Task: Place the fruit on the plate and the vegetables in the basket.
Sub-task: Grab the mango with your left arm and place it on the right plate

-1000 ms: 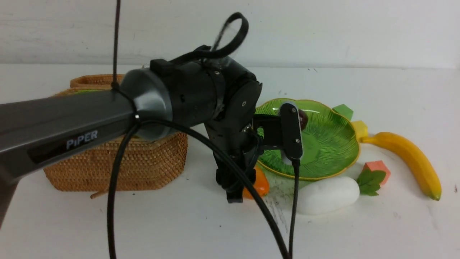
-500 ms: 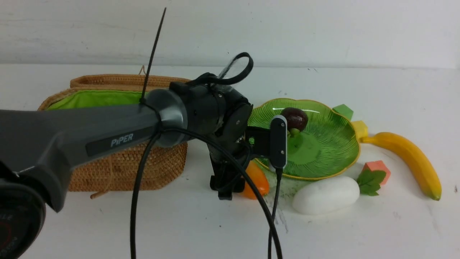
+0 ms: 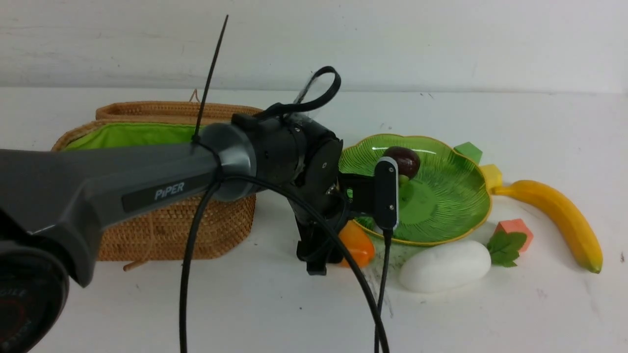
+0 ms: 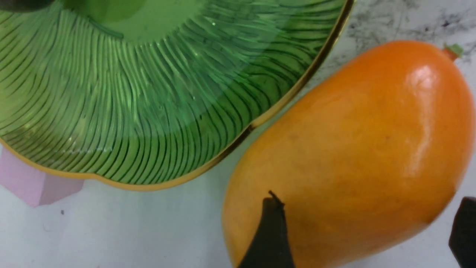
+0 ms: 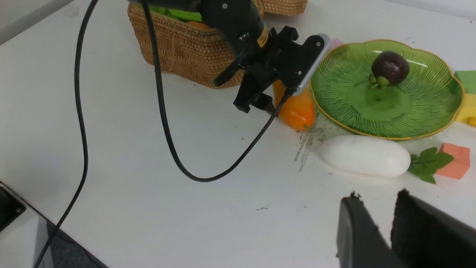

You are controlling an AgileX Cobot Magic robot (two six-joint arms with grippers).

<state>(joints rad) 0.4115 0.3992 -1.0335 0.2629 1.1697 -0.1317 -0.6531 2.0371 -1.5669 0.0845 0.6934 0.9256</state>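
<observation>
Orange mango point(image 4: 346, 149) at the plate's point(image 4: 148, 111) seven o'clock rim; released left gripper point(image 4: 368, 197) straddles it: clench mid-body, lift clear of rim. Right gripper point(image 5: 377, 195) barely parted, empty.

The leaf-shaped ribbed plate point(image 3: 456, 196) is glossy green with a yellow rim; the oval toy mango point(image 4: 353, 149) orange-yellow; the woven wicker basket point(image 3: 225, 230) tan, lined bright green.

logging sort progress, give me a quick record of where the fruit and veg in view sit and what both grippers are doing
mangosteen: on plate
mango: on table, beside plate rim
banana: on table, right of plate
radish: on table, in front of plate
basket: lid open
left gripper: open, jaws either side of mango
right gripper: jaws slightly apart, empty
</observation>
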